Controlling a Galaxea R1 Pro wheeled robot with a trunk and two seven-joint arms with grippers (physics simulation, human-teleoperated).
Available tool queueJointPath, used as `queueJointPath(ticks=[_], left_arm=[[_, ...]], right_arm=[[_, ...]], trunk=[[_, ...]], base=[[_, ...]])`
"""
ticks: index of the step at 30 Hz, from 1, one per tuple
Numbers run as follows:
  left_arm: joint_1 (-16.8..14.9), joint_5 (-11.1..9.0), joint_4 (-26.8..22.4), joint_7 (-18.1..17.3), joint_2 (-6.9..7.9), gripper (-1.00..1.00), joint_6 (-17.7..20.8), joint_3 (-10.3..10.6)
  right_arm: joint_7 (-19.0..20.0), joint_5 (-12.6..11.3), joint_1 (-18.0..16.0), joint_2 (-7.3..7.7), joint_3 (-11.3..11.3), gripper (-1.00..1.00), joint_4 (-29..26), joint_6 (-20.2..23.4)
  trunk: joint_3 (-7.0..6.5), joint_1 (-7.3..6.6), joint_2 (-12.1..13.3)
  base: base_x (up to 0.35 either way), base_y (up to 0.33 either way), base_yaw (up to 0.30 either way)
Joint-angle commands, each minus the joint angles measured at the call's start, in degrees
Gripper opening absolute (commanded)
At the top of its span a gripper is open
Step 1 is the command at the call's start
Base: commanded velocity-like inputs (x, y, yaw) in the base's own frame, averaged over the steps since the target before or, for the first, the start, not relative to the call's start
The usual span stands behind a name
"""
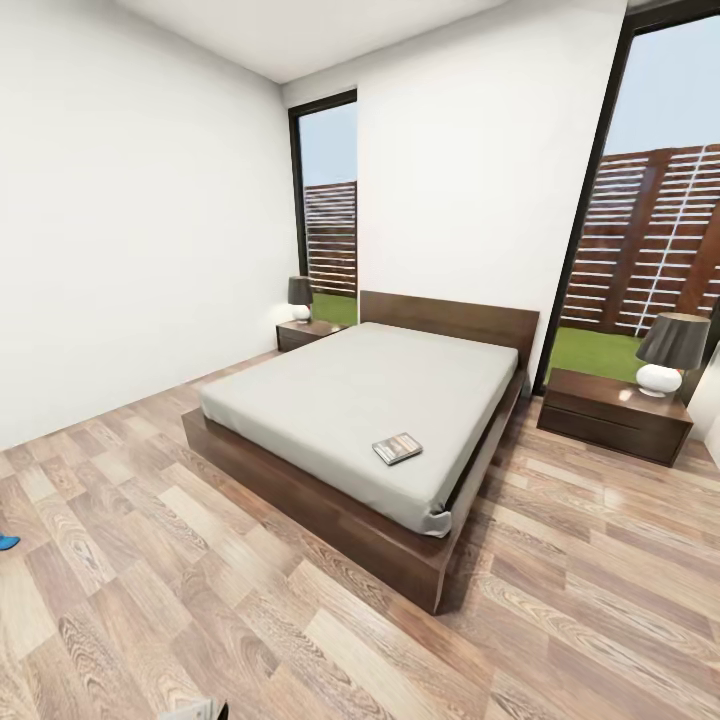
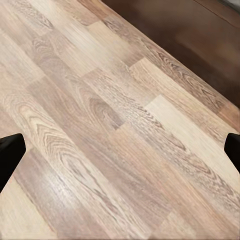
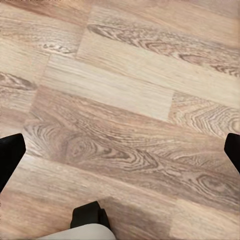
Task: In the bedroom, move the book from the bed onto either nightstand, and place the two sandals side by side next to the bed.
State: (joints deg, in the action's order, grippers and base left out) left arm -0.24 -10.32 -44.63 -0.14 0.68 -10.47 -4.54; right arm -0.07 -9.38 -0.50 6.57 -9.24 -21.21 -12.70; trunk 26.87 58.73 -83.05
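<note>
The bed (image 1: pixel 300 470) stands in the middle of the bedroom, a dark wood frame under a plain grey mattress. The book (image 1: pixel 397 448) lies flat on the mattress near the foot-end corner closest to me. One nightstand (image 1: pixel 600 405) stands right of the headboard, the other nightstand (image 1: pixel 318 329) at the far left of it. A bit of a blue sandal (image 1: pixel 6 543) shows on the floor at the left edge of the head view. My left gripper (image 2: pixel 120 150) and right gripper (image 3: pixel 120 150) hang open over bare wood floor, holding nothing.
Each nightstand carries a lamp (image 1: pixel 670 352) with a dark shade. Tall dark-framed windows (image 1: pixel 655 190) flank the headboard wall. Wood-plank floor (image 1: pixel 130 590) runs wide to the left of and in front of the bed.
</note>
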Motion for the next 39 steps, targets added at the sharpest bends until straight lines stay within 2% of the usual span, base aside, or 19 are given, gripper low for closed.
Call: queueJointPath(ticks=[1,18,39], left_arm=[[0.0,-0.5,0.1,0.0,0.02,1.00,-0.2,0.1],[0.0,-0.7,0.3,0.1,0.03,1.00,-0.2,0.0],[0.0,-0.8,0.4,0.0,-0.40,1.00,-0.2,0.4]], right_arm=[[0.0,-0.6,0.0,0.00,0.1,1.00,0.0,-0.2],[-0.1,-0.4,0.0,-0.07,0.3,1.00,0.1,-0.3],[-0.3,-0.4,0.0,-0.19,0.4,1.00,0.1,-0.3]], trunk=[[0.06,0.00,0.0],[0.01,0.00,0.0],[-0.03,0.00,0.0]], base=[[0.000,0.000,0.000],[0.000,0.000,0.018],[0.000,0.000,0.277]])
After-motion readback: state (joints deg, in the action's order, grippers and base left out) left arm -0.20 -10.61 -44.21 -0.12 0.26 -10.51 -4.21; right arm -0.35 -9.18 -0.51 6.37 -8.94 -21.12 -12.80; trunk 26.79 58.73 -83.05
